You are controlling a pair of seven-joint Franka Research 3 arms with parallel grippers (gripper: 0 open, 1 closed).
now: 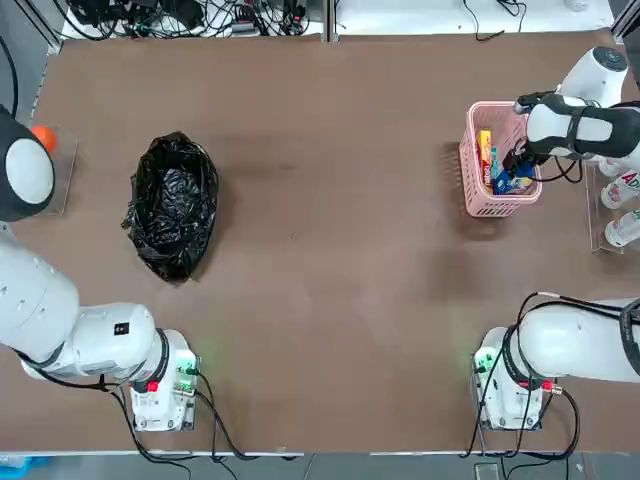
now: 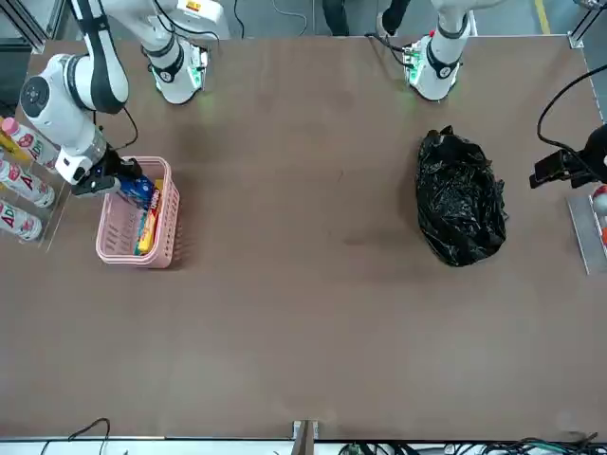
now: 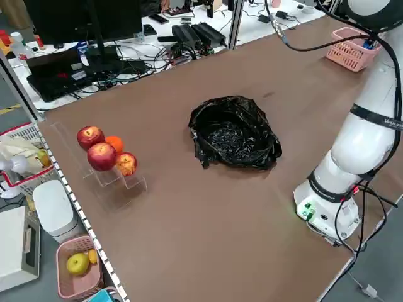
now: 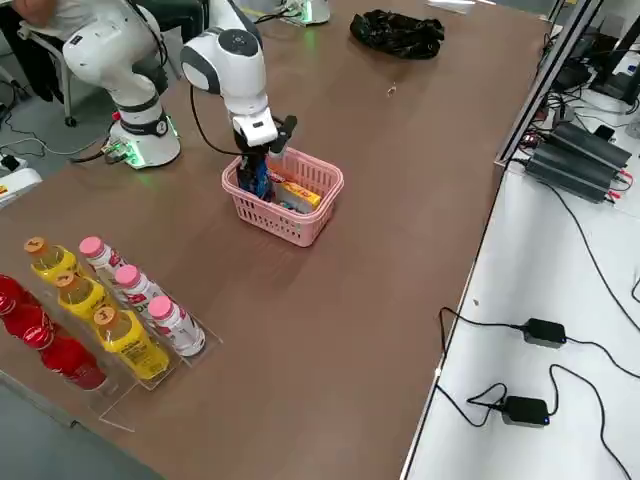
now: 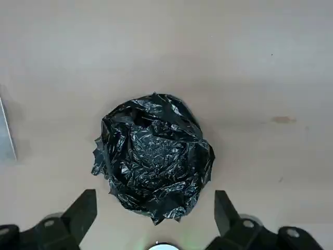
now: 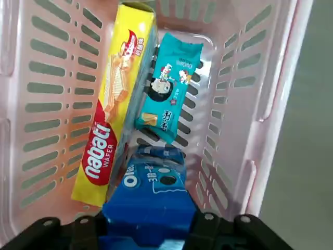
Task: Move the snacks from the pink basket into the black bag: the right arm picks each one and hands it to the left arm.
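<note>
The pink basket stands at the table's right side and holds the snacks. In the right wrist view a yellow packet leans along one wall, a teal packet lies beside it, and a blue packet stands upright. My right gripper reaches down into the basket with its fingers pressed against both sides of the blue packet. The black bag lies crumpled at the left side. My left gripper hovers above the black bag, open and holding nothing.
Bottles with red labels lie on a clear stand right of the basket, close to the right arm. Apples and an orange sit on a stand at the table's left edge. Both arm bases stand at the near edge.
</note>
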